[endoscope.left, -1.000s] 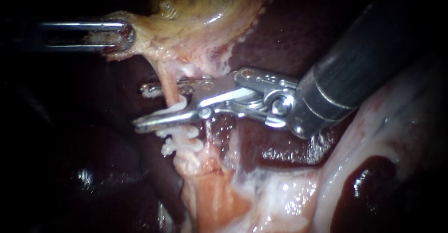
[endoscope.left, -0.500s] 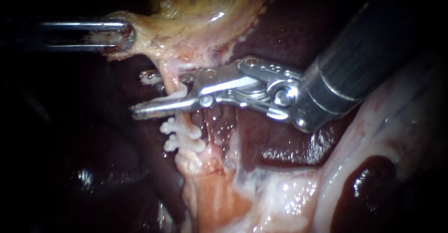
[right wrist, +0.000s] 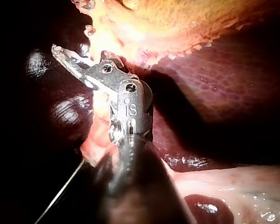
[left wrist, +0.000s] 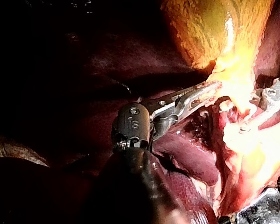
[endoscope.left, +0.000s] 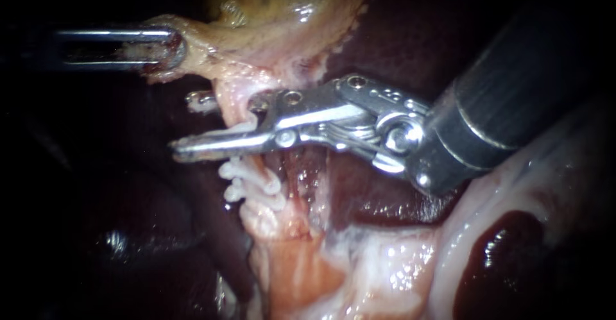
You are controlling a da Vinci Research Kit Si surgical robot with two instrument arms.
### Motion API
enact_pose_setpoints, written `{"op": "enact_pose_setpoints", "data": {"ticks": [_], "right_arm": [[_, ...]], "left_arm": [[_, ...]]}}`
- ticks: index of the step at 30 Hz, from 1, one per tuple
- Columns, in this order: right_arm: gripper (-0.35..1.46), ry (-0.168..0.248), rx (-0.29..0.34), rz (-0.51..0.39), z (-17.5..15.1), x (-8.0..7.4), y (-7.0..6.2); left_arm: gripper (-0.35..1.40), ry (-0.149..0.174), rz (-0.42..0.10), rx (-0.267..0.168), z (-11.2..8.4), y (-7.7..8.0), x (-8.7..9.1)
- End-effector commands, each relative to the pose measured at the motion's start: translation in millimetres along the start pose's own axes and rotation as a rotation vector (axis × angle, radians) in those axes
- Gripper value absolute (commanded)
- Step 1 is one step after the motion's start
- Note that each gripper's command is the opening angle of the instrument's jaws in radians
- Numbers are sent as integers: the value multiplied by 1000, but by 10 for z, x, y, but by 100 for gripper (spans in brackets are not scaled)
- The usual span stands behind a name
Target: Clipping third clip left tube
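Endoscope: left instrument (endoscope.left: 168,47) clamped on gallbladder (endoscope.left: 282,6) edge. Right instrument (endoscope.left: 192,122) jaws narrowly apart, straddling left tube (endoscope.left: 234,105), on the gallbladder side of two white clips (endoscope.left: 247,182).
Left wrist: jaws pinch gallbladder tissue.
Right wrist: jaws parted beside gallbladder; can't make out the tube.

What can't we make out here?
- Endoscope view: shaft of the left instrument, which grips the gallbladder, fades into darkness toward the edge.
- Endoscope view: right instrument's far jaw, partly behind the tube.
- Endoscope view: clips on the tube run together; count unclear.
- Left wrist view: tube lost in glare.
- Right wrist view: clips likely behind its instrument.
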Motion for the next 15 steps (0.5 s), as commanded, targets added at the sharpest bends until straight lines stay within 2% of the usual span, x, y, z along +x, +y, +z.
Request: {"op": "enact_pose_setpoints", "data": {"ticks": [1,5,9,11,15], "right_arm": [[49,0,1,0,0,1,-1],[48,0,3,0,-1,2,-2],[36,-1,6,0,-9,0,-3],[20,-2,9,0,-15,-2,-4],[-35,-10,45,0,-22,-4,-3]], "left_arm": [[-35,0,0,0,0,0,1],[-35,0,0,0,0,0,1],[-35,0,0,0,0,0,1],[-35,0,0,0,0,0,1],[-35,0,0,0,0,0,1]]}}
